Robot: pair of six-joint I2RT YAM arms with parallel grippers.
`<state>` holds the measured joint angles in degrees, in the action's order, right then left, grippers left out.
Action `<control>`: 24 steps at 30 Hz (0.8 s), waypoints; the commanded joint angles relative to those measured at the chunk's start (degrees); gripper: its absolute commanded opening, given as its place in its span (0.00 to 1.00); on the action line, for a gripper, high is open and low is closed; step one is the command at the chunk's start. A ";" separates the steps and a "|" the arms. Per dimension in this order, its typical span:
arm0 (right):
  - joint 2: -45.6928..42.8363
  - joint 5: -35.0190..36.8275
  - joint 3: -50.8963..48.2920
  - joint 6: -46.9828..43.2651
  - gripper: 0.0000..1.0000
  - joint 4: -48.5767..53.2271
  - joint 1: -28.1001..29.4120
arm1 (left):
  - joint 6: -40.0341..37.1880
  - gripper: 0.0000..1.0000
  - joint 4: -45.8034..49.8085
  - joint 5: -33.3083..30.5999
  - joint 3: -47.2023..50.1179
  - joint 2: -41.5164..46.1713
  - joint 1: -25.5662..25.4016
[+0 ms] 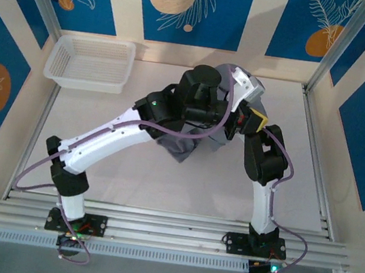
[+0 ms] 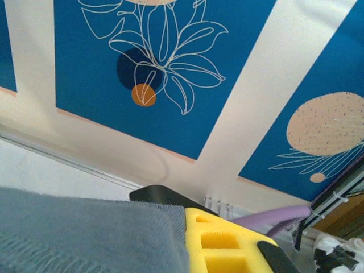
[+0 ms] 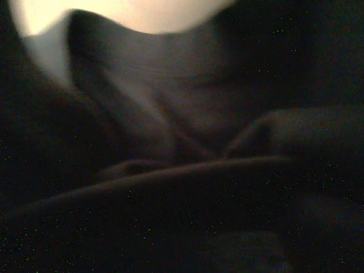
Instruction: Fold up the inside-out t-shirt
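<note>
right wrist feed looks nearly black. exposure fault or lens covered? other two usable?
Right wrist: the lens looks smothered by the t-shirt. It shows dim soft folds, grainy noise and one blown-out patch at the top left, so this is likely occlusion, not a fault. Top external: evenly lit and sharp, with only soft shadows on the table. Left wrist: bright, wall pattern clear, near fabric along the bottom slightly soft.

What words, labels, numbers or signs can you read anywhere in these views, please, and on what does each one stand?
None: there is no readable text here.
The wall panels carry only drawn flowers and dotted circles, no letters.
The t-shirt and the white basket are plain, with no print or label to be seen.
The right wrist view is too dark to read anything.
</note>
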<state>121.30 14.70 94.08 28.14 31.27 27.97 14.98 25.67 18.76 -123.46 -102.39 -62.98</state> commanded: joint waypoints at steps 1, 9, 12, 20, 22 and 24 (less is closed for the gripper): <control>8.07 7.03 3.70 -6.66 1.00 12.51 -0.85 | -6.32 0.00 -1.14 4.79 -7.59 4.61 -5.06; 14.41 10.20 7.74 -10.16 0.88 14.95 -0.92 | -11.89 0.00 7.38 -0.10 -13.72 4.41 -6.72; 14.35 7.34 8.37 -11.11 0.63 14.56 -1.17 | -12.87 0.00 8.37 -1.97 -13.44 5.16 -6.73; -5.14 -11.62 -4.42 -11.60 0.00 1.93 -1.99 | -10.86 0.00 10.27 -29.10 -6.05 7.33 -2.33; -12.71 -16.00 -9.99 -9.86 0.00 -2.24 -2.03 | -5.59 0.00 12.46 -31.73 -3.78 7.73 3.97; -19.75 -20.25 -15.80 -7.90 0.00 -5.82 -2.04 | -0.29 0.00 13.09 -30.72 0.60 8.93 11.14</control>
<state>111.79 4.16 82.37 17.72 33.61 26.17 7.20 40.05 -5.13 -126.23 -96.36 -59.77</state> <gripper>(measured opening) 0.070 0.059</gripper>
